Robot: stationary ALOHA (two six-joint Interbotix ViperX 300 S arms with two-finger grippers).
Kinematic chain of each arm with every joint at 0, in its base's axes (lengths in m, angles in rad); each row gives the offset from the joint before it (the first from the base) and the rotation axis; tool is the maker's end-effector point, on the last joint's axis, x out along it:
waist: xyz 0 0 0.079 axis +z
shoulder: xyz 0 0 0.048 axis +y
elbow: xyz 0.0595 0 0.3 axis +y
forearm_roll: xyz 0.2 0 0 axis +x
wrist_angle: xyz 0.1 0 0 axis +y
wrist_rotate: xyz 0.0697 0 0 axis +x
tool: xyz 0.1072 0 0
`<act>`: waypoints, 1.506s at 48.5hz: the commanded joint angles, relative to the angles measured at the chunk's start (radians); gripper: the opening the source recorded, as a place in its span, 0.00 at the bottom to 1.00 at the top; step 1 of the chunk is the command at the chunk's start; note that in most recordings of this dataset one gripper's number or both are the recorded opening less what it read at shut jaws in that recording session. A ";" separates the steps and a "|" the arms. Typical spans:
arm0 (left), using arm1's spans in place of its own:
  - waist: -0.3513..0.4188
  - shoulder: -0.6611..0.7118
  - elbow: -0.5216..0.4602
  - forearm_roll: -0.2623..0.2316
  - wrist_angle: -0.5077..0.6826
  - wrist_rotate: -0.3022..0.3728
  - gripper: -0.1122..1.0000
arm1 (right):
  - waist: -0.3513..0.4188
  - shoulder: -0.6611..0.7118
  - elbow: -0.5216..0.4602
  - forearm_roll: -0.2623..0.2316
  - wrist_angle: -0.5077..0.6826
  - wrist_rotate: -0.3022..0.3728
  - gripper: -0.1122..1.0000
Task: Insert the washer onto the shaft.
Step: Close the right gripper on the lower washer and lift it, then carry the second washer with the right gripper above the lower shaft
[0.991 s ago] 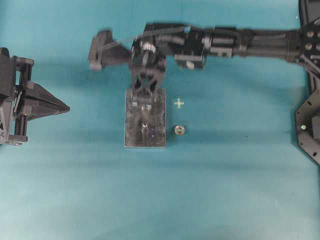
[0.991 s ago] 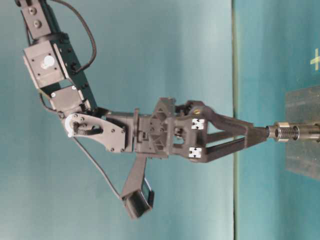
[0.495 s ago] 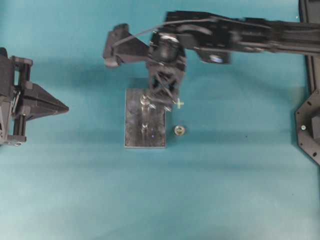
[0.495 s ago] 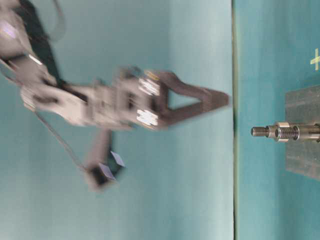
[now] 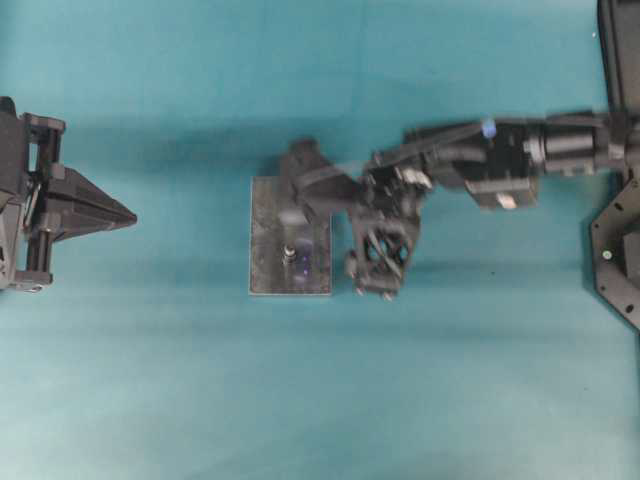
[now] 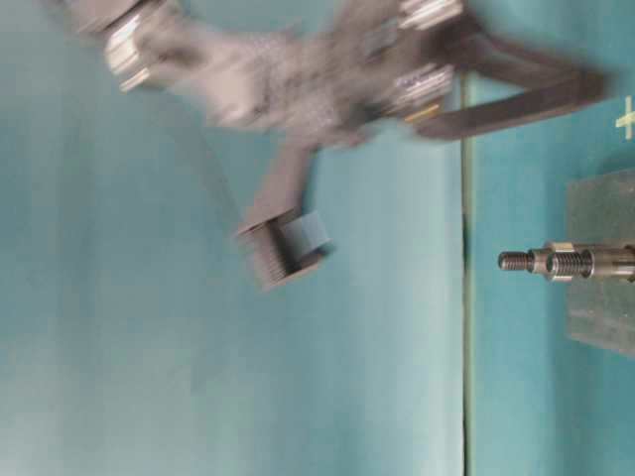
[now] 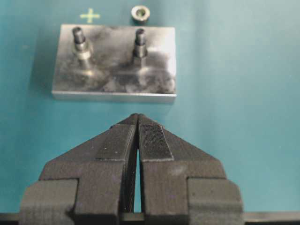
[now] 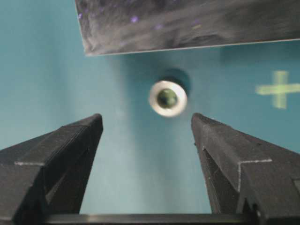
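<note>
In the right wrist view the right gripper points down at the table, its fingers spread wide with nothing between them. Just beyond their tips the washer lies flat on the table, close beside the edge of the metal base plate and apart from it. Overhead, the right arm reaches in from the table's right edge. At the left edge the left gripper rests pressed together, facing the plate's two shafts.
</note>
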State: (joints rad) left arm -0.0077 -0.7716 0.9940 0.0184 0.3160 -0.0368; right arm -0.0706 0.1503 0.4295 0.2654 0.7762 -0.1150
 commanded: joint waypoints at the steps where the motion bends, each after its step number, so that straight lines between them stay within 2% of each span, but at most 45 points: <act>1: -0.002 0.000 -0.011 0.002 -0.005 -0.002 0.10 | 0.002 -0.021 0.021 0.005 -0.080 -0.002 0.83; 10: -0.002 0.000 -0.011 0.002 -0.006 -0.002 0.10 | -0.002 0.003 0.055 -0.012 -0.152 0.000 0.83; 35: 0.000 0.002 -0.005 0.003 -0.006 -0.002 0.10 | 0.006 0.051 0.066 -0.014 -0.147 -0.002 0.81; 42: -0.002 0.002 -0.005 0.002 -0.006 -0.002 0.10 | 0.015 0.057 0.066 -0.014 -0.155 -0.002 0.72; 49: -0.002 0.002 -0.005 0.002 -0.006 -0.002 0.10 | 0.018 0.055 0.066 -0.014 -0.160 -0.005 0.50; 53: -0.002 0.002 -0.003 0.002 -0.006 -0.002 0.10 | 0.020 0.052 0.066 -0.014 -0.156 -0.005 0.41; 65: -0.002 0.002 -0.002 0.003 -0.006 -0.002 0.10 | 0.015 0.015 0.046 -0.014 -0.132 0.003 0.41; 73: 0.000 0.002 -0.003 0.002 -0.008 -0.002 0.10 | 0.005 -0.026 -0.026 -0.014 -0.037 0.011 0.41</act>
State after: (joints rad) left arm -0.0077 -0.7716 1.0032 0.0184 0.3160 -0.0368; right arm -0.0614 0.1825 0.4602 0.2485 0.7026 -0.1135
